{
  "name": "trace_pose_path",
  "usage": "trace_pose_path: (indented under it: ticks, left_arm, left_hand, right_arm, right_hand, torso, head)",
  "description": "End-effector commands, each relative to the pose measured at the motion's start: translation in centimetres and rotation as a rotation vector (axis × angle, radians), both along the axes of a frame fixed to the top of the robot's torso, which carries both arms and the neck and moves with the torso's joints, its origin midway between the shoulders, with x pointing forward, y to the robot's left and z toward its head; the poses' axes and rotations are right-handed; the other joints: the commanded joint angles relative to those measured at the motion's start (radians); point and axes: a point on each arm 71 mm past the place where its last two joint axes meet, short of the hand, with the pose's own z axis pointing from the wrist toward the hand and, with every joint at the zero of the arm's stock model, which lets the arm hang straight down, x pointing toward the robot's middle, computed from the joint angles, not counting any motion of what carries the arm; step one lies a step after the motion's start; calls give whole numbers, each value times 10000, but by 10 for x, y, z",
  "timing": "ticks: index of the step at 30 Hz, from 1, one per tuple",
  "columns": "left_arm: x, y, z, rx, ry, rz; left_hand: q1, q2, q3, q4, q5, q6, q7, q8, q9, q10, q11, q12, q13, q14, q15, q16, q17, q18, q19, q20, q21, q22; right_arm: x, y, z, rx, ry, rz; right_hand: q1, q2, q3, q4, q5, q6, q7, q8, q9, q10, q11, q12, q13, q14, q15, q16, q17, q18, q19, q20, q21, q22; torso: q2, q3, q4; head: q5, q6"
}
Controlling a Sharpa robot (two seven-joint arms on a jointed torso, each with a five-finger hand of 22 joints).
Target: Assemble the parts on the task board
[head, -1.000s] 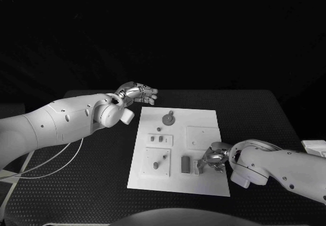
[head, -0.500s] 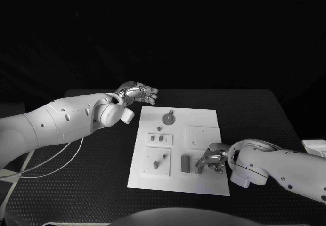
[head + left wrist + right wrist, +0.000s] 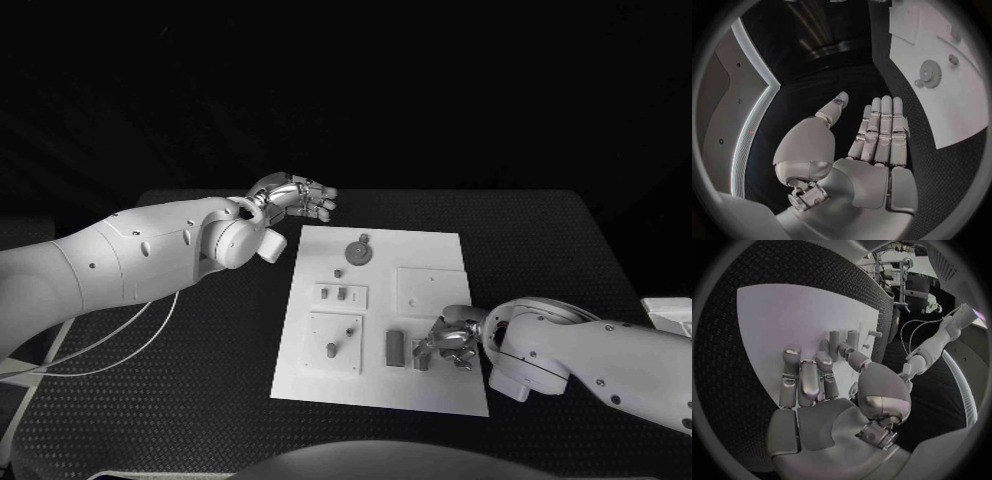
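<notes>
The white task board (image 3: 378,320) lies mid-counter, grey parts (image 3: 394,347) toward its 6 o'clock edge. The right robot hand (image 3: 453,340) rests over the board's 4 o'clock corner; its wrist view shows fingertips (image 3: 846,347) against upright pegs, grasp unclear. The left robot hand (image 3: 294,196) hovers, fingers straight, empty, beyond the 11 o'clock corner above the black counter (image 3: 173,390).

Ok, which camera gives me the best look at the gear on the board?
The left wrist view: the gear shows its toothed rim unobstructed on the task board. The head view shows it smaller, near the far edge.
</notes>
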Motion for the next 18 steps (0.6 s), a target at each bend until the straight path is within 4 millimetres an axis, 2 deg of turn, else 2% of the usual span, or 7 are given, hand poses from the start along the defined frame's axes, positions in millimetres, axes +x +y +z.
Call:
trace_pose_path:
  ticks: [1,18]
  left_arm:
    - [0,-3,1,-126,-1,-157]
    - [0,-4,1,-132,31,-201]
  left_hand:
    - [-98,30,-12,59,-16,-67,25,51,-15,-11,-31,-7,-15,-12,83,-64,20,-12,-57,-19,7,-12]
    - [-117,51,-8,84,-16,-72,27,54,-22,-15,-29,-8,-18,-15,85,-80,39,-13,-62,-16,6,-15]
  right_arm:
    - [-1,6,2,219,-242,271]
    - [1,6,3,287,-576,97]
  right_hand:
    - [0,67,15,-68,31,70,-15,69,-17,47,6,44,10,-5,-50,44,8,361,22,-24,-10,130]
    - [-82,113,-9,-58,31,124,-31,100,-13,100,-8,95,37,26,-61,57,37,361,54,-22,-4,131]
  torso:
    - [1,1,1]
    - [-1,4,-4]
  head:
    - [9,16]
    - [27,39]
